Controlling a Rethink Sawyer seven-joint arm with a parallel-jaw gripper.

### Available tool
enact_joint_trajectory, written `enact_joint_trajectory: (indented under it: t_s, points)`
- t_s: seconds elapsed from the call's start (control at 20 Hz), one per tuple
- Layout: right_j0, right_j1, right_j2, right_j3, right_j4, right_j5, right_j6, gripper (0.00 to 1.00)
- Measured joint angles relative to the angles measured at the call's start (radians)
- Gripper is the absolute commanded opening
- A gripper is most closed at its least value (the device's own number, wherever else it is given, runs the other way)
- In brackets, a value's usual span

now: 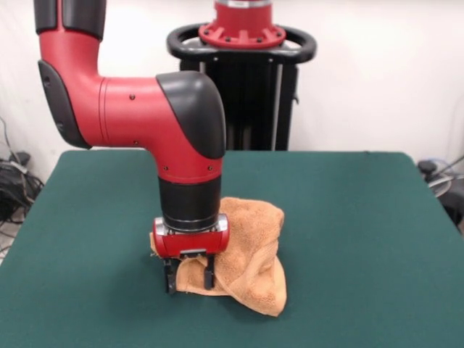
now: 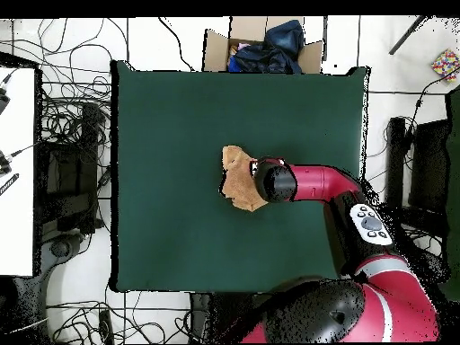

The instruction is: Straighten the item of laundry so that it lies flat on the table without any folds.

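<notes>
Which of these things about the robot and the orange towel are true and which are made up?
1. The towel lies flat and smooth. False: it is bunched up with folds.
2. The gripper is down at the towel's edge. True: one black finger stands on each side of a bit of cloth.
3. The table top is dark green. True.
4. The towel hangs over the table's edge. False: it sits near the middle, well inside the edges.
5. In the overhead view a cardboard box stands past the table's far side. True.
</notes>
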Motion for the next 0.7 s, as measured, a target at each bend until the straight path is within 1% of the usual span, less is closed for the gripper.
enact_joint_trajectory:
  t_s: [0.25, 0.7]
  points:
    - [-0.007, 0.0, 0.001, 0.0, -0.002, 0.0, 0.0, 1.0]
    - [-0.049, 0.001, 0.007, 0.0, -0.006, 0.0, 0.0, 1.0]
